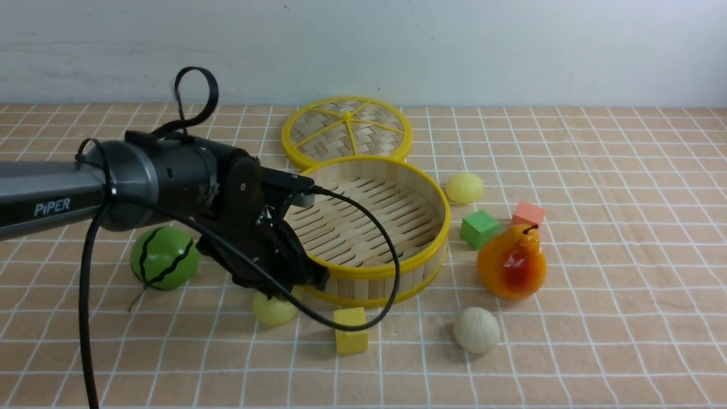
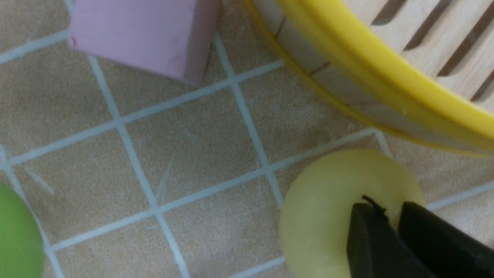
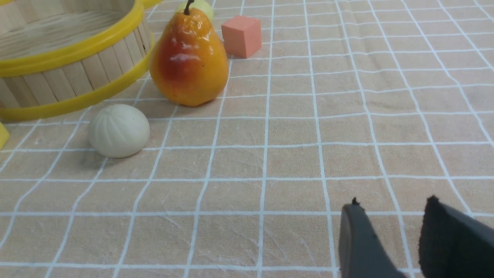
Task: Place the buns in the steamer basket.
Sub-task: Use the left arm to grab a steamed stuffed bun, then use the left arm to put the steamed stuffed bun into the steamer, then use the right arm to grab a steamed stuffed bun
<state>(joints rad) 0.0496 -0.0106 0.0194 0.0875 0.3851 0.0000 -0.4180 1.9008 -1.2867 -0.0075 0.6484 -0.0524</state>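
Observation:
The steamer basket (image 1: pixel 363 284) stands mid-table with nothing in it; its yellow rim shows in the left wrist view (image 2: pixel 347 58) and the right wrist view (image 3: pixel 77 50). One pale yellow bun (image 1: pixel 272 312) lies on the cloth at its front left. My left gripper (image 1: pixel 281 289) is right over this bun (image 2: pixel 320 216); its jaws (image 2: pixel 386 206) are closing on the top of it. A second yellow bun (image 1: pixel 464 187) lies right of the basket. The off-white bun (image 1: pixel 476 329) lies in front (image 3: pixel 119 130). My right gripper (image 3: pixel 391 204) is open and empty over bare cloth.
A green watermelon ball (image 1: pixel 164 257) lies left of my left gripper. A pink cube (image 2: pixel 142 34) lies near the basket. A yellow cube (image 1: pixel 350 330), green cube (image 1: pixel 479 228), salmon cube (image 1: pixel 528 214) and orange pear (image 1: pixel 512 261) ring the basket. The flat lid (image 1: pixel 346 132) lies behind.

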